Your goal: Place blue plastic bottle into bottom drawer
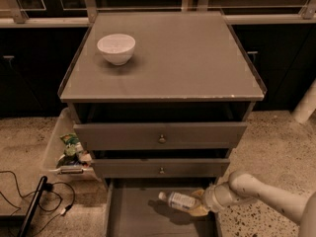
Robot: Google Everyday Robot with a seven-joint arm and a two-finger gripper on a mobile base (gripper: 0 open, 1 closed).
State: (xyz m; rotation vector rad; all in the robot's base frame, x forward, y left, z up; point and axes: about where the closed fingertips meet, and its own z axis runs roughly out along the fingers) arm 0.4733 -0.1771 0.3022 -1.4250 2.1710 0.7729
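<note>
So the gripper [199, 206] is hanging low at the right side of the pulled-out bottom drawer [129, 217], and it's pinching the blue plastic bottle [178, 200] by its base end. The bottle is sticking out to the gripper's left, lying more or less sideways with its white cap pointing away from the gripper. It's floating above the drawer floor rather than resting on it, and it's throwing a shadow onto the grey floor just below. The white arm [266, 199] is coming in from the gripper's right and running off toward the bottom right corner.

Just above the gripper, the middle drawer [128, 168] is showing its grey front with a small round knob. Above that, the top drawer [118, 135] is poking out a bit further, with the same sort of knob. Higher up, the cabinet top [197, 58] is carrying a white bowl [116, 48], up and to the left of the gripper and well apart from it.

Way off to the gripper's left, beside the cabinet, a clear bin [52, 147] is holding some packets. Below it, black cables [15, 181] are lying across the speckled floor [276, 142]
</note>
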